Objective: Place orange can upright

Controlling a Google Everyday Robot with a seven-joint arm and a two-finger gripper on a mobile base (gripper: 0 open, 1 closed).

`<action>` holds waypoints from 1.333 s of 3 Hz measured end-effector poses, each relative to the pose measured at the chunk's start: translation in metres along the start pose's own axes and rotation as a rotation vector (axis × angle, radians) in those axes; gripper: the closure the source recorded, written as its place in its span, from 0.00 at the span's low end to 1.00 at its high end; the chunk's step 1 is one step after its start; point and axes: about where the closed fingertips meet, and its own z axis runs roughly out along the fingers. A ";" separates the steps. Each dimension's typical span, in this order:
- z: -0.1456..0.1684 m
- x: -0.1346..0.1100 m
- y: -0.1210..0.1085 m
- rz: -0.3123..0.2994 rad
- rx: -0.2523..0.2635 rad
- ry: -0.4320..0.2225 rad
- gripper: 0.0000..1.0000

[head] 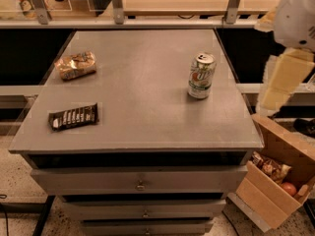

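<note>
We see 1 shiny, bumpy orange can (76, 65) lying sideways on flat gray table (142, 117); gripper (283, 80) off R side, can't tell if open.

Gripper (283, 80) right, orange can (76, 65) far left

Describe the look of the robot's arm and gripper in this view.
The arm shows as a smooth, rounded white shell. Below it, the gripper is a blocky, pale cream-yellow piece with flat faces. It sits at the right edge of the view, just beyond the right side of the table. No cables, sleeves or readable markings are visible.
</note>
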 end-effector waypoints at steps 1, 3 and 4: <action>-0.002 -0.038 -0.022 -0.086 0.024 0.007 0.00; 0.019 -0.147 -0.070 -0.364 0.058 0.048 0.00; 0.058 -0.193 -0.087 -0.456 0.047 0.062 0.00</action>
